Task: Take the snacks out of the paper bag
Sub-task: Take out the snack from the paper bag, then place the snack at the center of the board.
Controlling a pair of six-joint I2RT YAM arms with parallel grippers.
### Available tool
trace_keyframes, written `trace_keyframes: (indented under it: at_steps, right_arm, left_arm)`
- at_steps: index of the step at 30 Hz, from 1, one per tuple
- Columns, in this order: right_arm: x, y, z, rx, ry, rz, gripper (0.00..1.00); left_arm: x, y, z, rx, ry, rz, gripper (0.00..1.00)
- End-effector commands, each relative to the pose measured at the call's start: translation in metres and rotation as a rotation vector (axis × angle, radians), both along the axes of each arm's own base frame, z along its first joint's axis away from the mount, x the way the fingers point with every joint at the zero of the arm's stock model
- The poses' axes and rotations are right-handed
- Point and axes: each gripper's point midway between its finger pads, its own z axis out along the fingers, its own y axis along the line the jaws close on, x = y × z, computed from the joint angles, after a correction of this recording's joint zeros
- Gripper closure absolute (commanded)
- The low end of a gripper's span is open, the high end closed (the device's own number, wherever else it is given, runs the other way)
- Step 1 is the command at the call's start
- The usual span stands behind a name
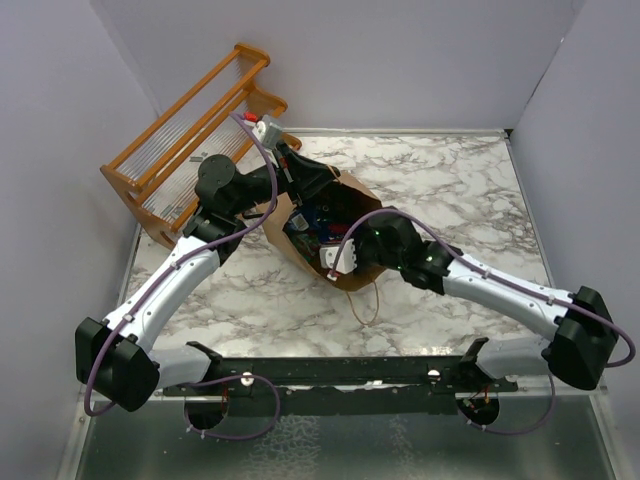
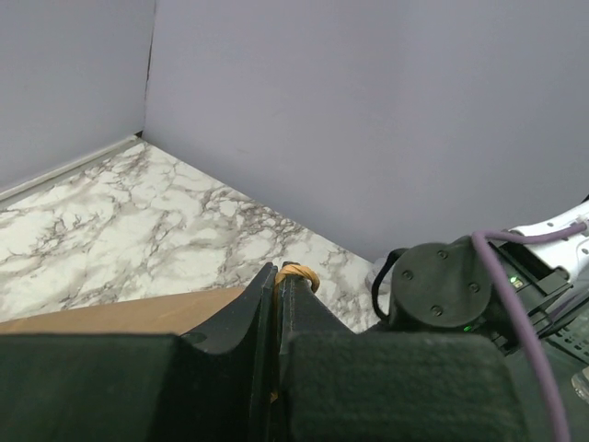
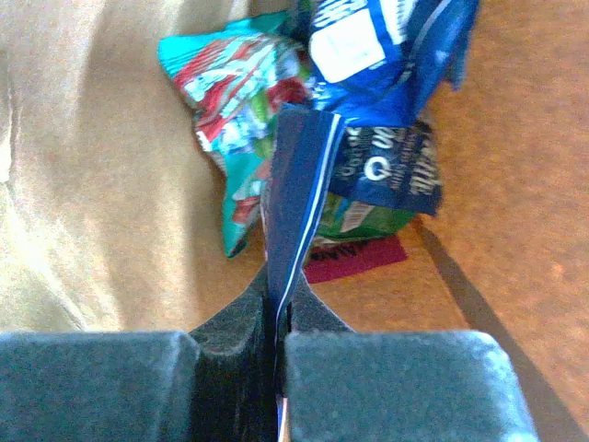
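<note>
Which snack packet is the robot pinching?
The edge-on dark blue glossy packet, clamped in the right end effector; the teal packet and other blue packets lie loose.

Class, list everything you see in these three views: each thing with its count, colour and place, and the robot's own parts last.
bag: one, brown, mid-table, mouth open
handles: two, brown, one pinched in left claw, one hanging loose at bag's front
snacks: several; teal, blue, green, red-pink; inside bag
blue packet: one, dark blue, inside bag, pinched in right claw
rack: one, orange, far left by wall
table: one, white marble, under bag
arms: two, white and black, reaching to bag
left claw: black, shut on handle
right claw: black, shut on blue packet
</note>
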Motion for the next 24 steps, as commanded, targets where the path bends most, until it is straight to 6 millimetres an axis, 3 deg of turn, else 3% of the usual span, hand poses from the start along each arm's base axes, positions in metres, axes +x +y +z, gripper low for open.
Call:
trace_keyframes:
  at_steps: [1, 6, 12, 17, 24]
  right_arm:
    - [-0.006, 0.011, 0.046, 0.164, -0.039, 0.012, 0.99]
    - [-0.023, 0.006, 0.072, 0.239, -0.023, 0.039, 0.99]
    - [-0.056, -0.009, 0.119, 0.369, -0.038, 0.104, 0.99]
    - [-0.085, -0.032, 0.171, 0.475, -0.106, 0.149, 0.99]
    - [-0.085, -0.080, 0.258, 0.695, -0.253, -0.027, 0.99]
  left_arm:
    - [-0.004, 0.003, 0.009, -0.018, -0.032, 0.012, 1.00]
    - [-0.003, 0.003, 0.009, -0.016, -0.032, 0.019, 1.00]
    - [-0.002, 0.004, 0.008, -0.011, -0.031, 0.026, 1.00]
    - [0.000, 0.004, 0.007, -0.007, -0.028, 0.035, 1.00]
    - [-0.001, 0.004, 0.008, -0.010, -0.026, 0.032, 1.00]
